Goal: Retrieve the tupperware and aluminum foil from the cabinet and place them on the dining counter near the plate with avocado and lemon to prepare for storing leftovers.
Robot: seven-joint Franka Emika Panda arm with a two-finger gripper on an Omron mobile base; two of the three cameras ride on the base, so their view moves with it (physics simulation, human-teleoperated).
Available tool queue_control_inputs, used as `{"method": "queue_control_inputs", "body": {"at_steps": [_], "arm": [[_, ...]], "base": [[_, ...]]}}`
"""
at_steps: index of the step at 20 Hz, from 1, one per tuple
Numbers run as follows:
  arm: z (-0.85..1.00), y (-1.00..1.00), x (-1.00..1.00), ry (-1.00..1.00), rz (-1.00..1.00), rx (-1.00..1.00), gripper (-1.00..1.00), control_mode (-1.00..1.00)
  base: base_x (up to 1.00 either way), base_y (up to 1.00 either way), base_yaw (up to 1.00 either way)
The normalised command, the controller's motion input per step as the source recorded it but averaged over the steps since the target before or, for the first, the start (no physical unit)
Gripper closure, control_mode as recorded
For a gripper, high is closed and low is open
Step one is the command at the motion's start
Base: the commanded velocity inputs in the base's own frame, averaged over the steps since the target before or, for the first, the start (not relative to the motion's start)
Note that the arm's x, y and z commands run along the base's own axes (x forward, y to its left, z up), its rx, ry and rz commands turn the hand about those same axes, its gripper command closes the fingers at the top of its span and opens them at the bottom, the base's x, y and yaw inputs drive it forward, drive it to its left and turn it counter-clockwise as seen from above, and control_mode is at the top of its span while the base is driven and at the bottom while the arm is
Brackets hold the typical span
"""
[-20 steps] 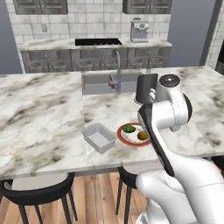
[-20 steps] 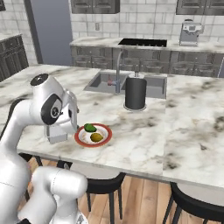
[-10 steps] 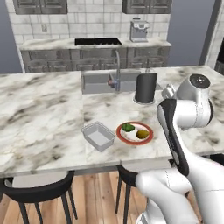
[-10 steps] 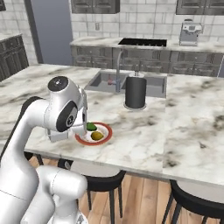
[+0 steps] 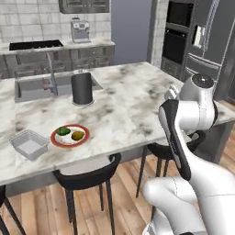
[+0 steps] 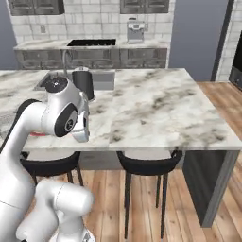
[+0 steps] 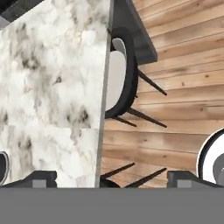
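Observation:
The tupperware (image 5: pixel 29 143), a shallow grey-white container, rests on the marble dining counter (image 5: pixel 124 98) just left of the red-rimmed plate (image 5: pixel 69 140). On the plate lie the avocado (image 5: pixel 63 131) and the lemon (image 5: pixel 77 135). My gripper (image 7: pixel 111 178) is open and empty, with its fingertips (image 7: pixel 41 177) wide apart. It looks down over the counter's front edge (image 7: pixel 103 131) at a black stool (image 7: pixel 120 72) and the wood floor. The aluminum foil is out of view. Dark wall cabinets (image 5: pixel 85 5) hang at the back; I cannot tell which one is the cabinet.
A black cylinder (image 5: pixel 81 88) stands by the inset sink (image 5: pixel 32 87) with its tap. A coffee machine (image 5: pixel 80 31) sits on the back counter. Black stools (image 5: pixel 87 176) line the island's near side. Ovens and a fridge (image 5: pixel 202 36) fill the right wall.
Both base views have swung to the right, so the island now sits further left. The arm has swung right, off the plate, to the counter's front edge. The gripper stays open.

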Motion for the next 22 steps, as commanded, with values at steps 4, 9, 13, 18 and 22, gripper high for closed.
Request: {"method": "queue_control_inputs", "body": {"at_steps": [4,9,13,18,22], "arm": [[0.0,0.0,0.0,0.0,0.0,0.0,-1.0,1.0],[0.0,0.0,0.0,0.0,0.0,0.0,-1.0,1.0],[0.0,0.0,0.0,0.0,0.0,0.0,-1.0,1.0],[0.0,0.0,0.0,0.0,0.0,0.0,-1.0,1.0],[0.0,0.0,0.0,0.0,0.0,0.0,-1.0,1.0]], "base": [[0.03,-1.0,-0.67],[0.12,-0.94,-0.67],[0.4,-0.79,-0.61],[0.83,-0.53,-0.46],[1.0,-0.38,-0.17]]}}
